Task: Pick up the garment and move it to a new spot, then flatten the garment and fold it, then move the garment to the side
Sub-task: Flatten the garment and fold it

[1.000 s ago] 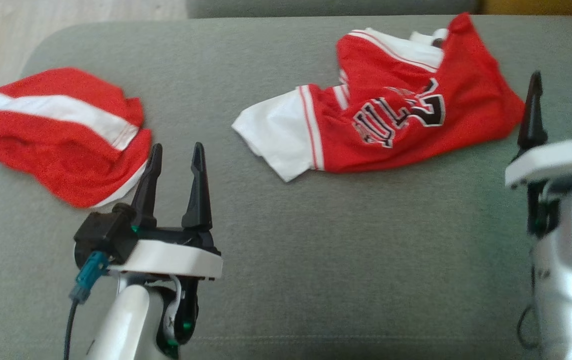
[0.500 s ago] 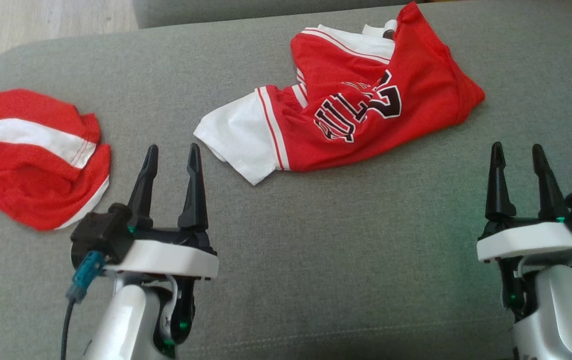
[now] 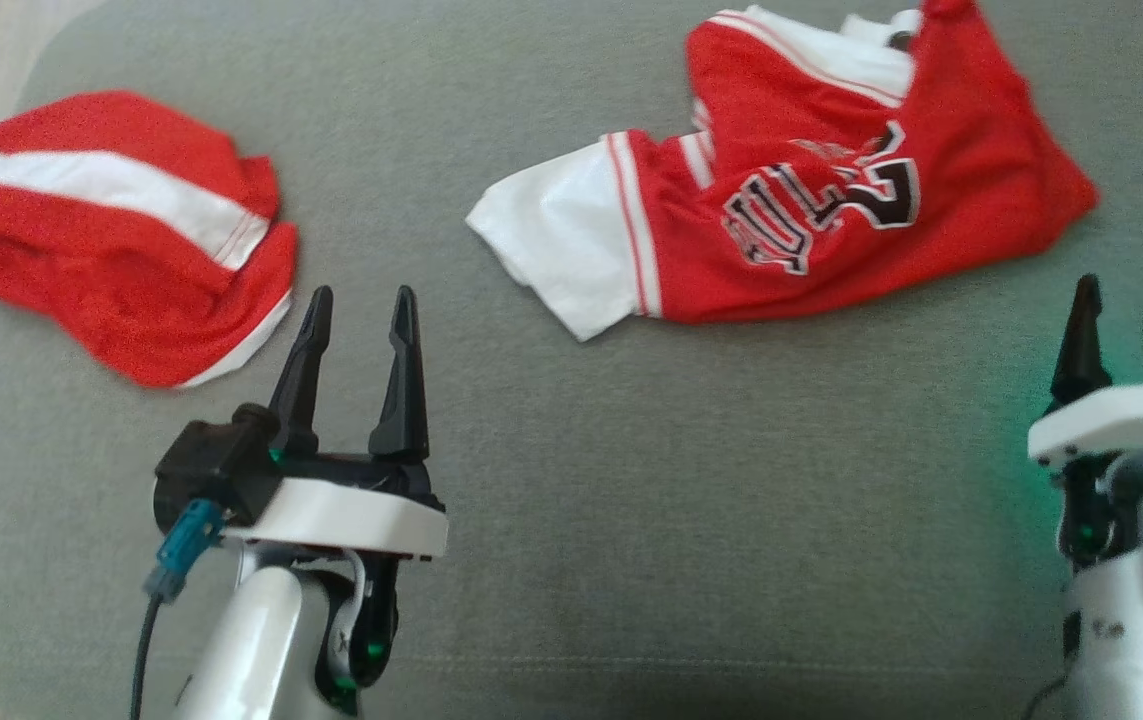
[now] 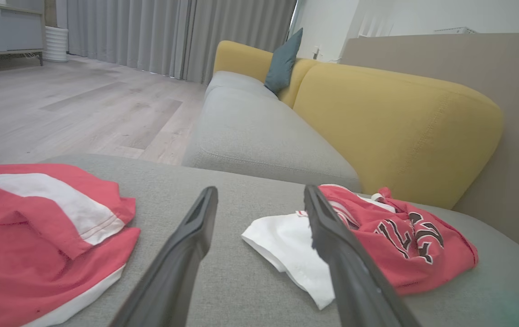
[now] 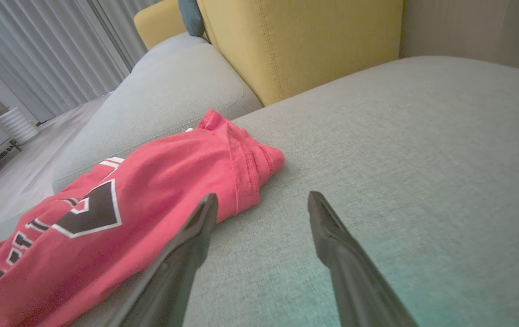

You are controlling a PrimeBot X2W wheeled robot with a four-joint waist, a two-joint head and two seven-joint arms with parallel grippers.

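Head view: crumpled red jersey (image 3: 811, 220) on grey cushion (image 3: 631, 520), far right; red shorts (image 3: 121, 230) far left (white stripe uppermost). Left gripper (image 3: 362, 292), near left, fingers apart, empty; right gripper (image 3: 1121, 293), near right, likewise.
Left wrist view: jersey lies right of the parted fingers, untouched.
Right wrist view: jersey hem lies ahead of the gap between the spread fingers.

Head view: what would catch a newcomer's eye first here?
The crumpled red jersey with black lettering and a white sleeve, lying at the upper right of the grey cushion. Next, the red shorts with a white stripe at the upper left, then the open left gripper and right gripper below them.
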